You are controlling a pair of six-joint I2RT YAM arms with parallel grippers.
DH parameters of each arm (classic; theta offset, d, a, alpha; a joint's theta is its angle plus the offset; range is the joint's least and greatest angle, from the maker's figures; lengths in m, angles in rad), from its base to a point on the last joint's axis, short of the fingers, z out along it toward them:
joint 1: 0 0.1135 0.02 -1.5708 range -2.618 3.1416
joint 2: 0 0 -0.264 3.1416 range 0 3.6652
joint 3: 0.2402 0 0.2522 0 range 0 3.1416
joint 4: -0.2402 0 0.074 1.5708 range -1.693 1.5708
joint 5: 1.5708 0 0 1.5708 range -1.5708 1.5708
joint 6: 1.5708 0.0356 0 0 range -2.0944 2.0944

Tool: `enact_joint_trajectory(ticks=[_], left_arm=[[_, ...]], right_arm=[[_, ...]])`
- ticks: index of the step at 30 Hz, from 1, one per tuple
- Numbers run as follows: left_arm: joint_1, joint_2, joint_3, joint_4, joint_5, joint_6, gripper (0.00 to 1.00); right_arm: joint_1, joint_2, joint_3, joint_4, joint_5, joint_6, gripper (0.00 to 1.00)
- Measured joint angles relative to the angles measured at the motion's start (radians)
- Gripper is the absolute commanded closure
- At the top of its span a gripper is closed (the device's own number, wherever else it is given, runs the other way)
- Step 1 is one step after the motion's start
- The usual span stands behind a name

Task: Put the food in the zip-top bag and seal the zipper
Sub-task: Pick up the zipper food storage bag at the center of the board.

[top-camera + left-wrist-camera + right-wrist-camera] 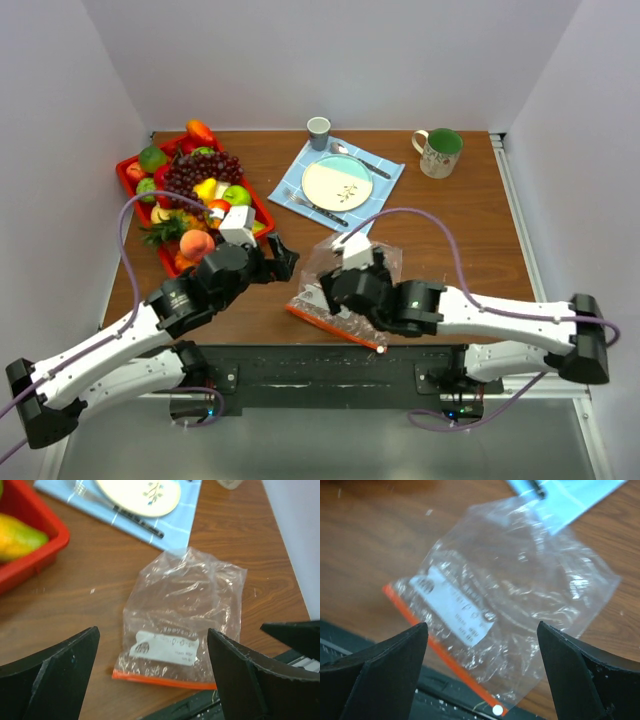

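Note:
The zip-top bag (350,262) lies crumpled on the table near the front edge and looks empty. Its orange-red zipper (330,326) faces the arms' bases. The food, with purple grapes (200,168), a peach (197,243) and a green apple (237,194), sits in the red tray (128,182) at the left. My left gripper (285,257) is open and empty just left of the bag (187,605). My right gripper (325,295) is open and empty, hovering over the bag (530,590) and its zipper (440,655).
A blue napkin (385,178) with a plate (337,183) and cutlery lies behind the bag. A small cup (318,131) and a green-lined mug (440,152) stand at the back. A black base strip (330,362) runs along the front edge. A yellow-green fruit (17,535) lies in the tray corner.

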Motion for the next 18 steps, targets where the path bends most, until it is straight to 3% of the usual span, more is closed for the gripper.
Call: enact_joint_trajectory(ticks=[7, 18], left_arm=[[0.000, -0.114, -0.152, -0.124, -0.014, -0.171, 0.14], [0.000, -0.137, -0.237, -0.167, -0.034, -0.308, 0.18]], right_arm=[[0.140, 0.187, -0.002, 0.016, -0.074, -0.081, 0.18], [0.131, 0.318, -0.124, 0.228, -0.245, -0.211, 0.31]])
